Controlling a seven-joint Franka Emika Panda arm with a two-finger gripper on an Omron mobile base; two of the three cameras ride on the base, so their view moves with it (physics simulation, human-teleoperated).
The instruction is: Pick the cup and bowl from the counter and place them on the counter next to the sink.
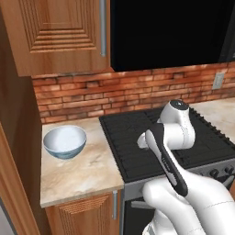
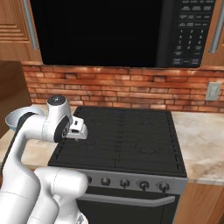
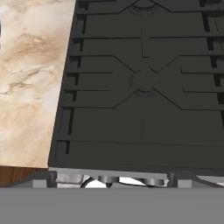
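On the table (image 1: 82,172) left of the black stove (image 1: 137,137) sits the bowl (image 1: 64,142), upright near the brick wall. Over the stove's front left, the end effector (image 2: 78,130) hangs with fingers spread wide, holding nothing.

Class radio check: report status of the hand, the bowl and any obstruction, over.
Hand open, empty, over the stove top. Bowl upright on the counter left of the stove, untouched. Nothing between hand and bowl.

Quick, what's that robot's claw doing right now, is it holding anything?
Gripper: open and holding nothing, above the black stove; the bowl sits untouched on the counter.
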